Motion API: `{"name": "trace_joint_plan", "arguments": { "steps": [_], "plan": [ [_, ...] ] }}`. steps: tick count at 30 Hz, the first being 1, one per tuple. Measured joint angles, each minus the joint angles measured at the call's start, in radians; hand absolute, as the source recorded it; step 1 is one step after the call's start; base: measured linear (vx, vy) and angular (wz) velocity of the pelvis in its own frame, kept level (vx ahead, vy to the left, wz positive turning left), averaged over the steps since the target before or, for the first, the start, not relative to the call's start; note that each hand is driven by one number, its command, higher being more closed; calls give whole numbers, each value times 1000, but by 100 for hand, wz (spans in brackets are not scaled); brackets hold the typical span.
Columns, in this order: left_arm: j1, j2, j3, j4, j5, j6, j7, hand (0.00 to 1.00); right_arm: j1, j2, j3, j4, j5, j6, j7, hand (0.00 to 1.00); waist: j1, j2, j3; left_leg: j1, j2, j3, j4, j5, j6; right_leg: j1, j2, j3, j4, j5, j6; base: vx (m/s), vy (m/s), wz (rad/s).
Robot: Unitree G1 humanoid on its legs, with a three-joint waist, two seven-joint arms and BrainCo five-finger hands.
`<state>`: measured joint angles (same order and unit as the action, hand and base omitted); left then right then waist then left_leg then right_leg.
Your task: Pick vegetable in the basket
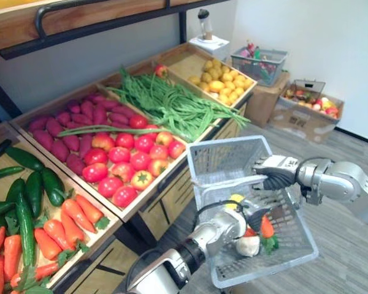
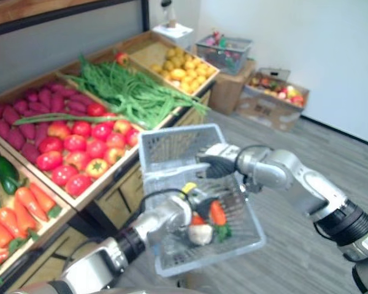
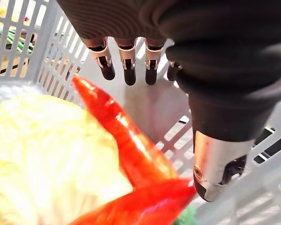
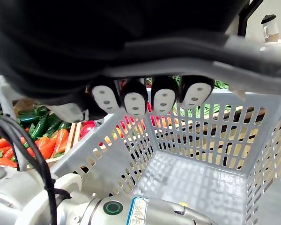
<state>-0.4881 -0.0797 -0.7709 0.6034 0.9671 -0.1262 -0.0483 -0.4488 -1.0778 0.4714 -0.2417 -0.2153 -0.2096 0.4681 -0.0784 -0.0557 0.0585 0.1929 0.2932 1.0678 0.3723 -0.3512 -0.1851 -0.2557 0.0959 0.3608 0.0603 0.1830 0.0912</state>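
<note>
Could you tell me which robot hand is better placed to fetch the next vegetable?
Left: the left robot hand is open inside the basket; the right robot hand grips its handle.

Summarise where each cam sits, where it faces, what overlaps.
Left eye: head, looking down at produce shelf and basket; left hand in basket, right hand on its handle.
Right eye: head, just beside; same scene, both arms.
Left wrist: along open left hand into basket, at carrots and pale vegetable.
Right wrist: along right hand curled round handle, into basket; left arm shows too.
Shared: basket in all four.
</note>
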Motion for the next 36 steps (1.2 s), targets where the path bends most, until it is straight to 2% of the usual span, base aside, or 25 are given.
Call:
{"name": "trace_joint_plan", "arguments": {
  "steps": [5,11,18,21,22,24,25,27,30,32,36],
  "plan": [
    [0,7,-44,-120,-69,-21,-7,0,74,4,-71,-1,0,1,0,100,1,2,26,-20,7,-28,17,-8,7,0,-14,-25,1,-1,0,-16,-15,17],
    [7,80,-84,-368,-276,-60,-17,0,203,101,-203,60,-4,2,-11,100,3,3,32,-55,14,-86,33,-9,9,-3,-35,-76,8,-7,1,-16,-21,27],
    [91,210,-109,-524,-461,-56,-36,0,271,314,-308,256,-80,4,-123,100,5,6,33,-106,17,-166,54,-9,24,-3,-70,-144,13,-14,1,-17,-15,31],
    [125,251,-137,-645,-538,-51,-40,0,290,410,-378,394,-102,30,-186,100,22,9,32,-138,18,-215,66,-8,35,-3,-88,-185,14,-19,1,-11,-2,40],
    [125,254,-147,-673,-563,-61,-43,0,291,428,-394,427,-102,39,-200,100,27,10,32,-143,18,-223,68,-8,36,-3,-91,-191,14,-19,1,-9,7,47],
    [124,257,-218,-839,-686,-127,-48,0,290,494,-445,561,-103,81,-263,100,52,12,31,-160,14,-257,71,-5,42,0,-108,-224,14,-22,3,3,18,42],
    [124,257,-236,-876,-700,-146,-48,0,290,510,-458,591,-103,88,-273,100,60,12,31,-165,13,-263,70,-5,43,1,-111,-230,14,-22,3,-1,18,44],
    [125,278,-266,-960,-780,-192,-49,0,290,549,-492,672,-103,116,-305,100,61,16,30,-187,4,-309,69,0,50,10,-131,-270,16,-30,3,-12,20,56],
    [129,345,-258,-983,-900,-192,-46,0,316,596,-598,760,-125,137,-350,100,67,24,27,-210,-24,-387,49,15,74,26,-171,-342,35,-51,6,-27,33,70],
    [142,371,-247,-986,-927,-192,-44,0,330,618,-662,803,-129,141,-373,100,68,29,24,-222,-46,-435,29,27,80,36,-197,-386,41,-62,7,-15,34,85],
    [210,411,-170,-1071,-997,-190,-35,0,403,686,-806,868,-128,145,-432,100,97,39,15,-260,-94,-543,-24,70,98,54,-253,-506,44,-70,6,5,16,84]
  ]
}}
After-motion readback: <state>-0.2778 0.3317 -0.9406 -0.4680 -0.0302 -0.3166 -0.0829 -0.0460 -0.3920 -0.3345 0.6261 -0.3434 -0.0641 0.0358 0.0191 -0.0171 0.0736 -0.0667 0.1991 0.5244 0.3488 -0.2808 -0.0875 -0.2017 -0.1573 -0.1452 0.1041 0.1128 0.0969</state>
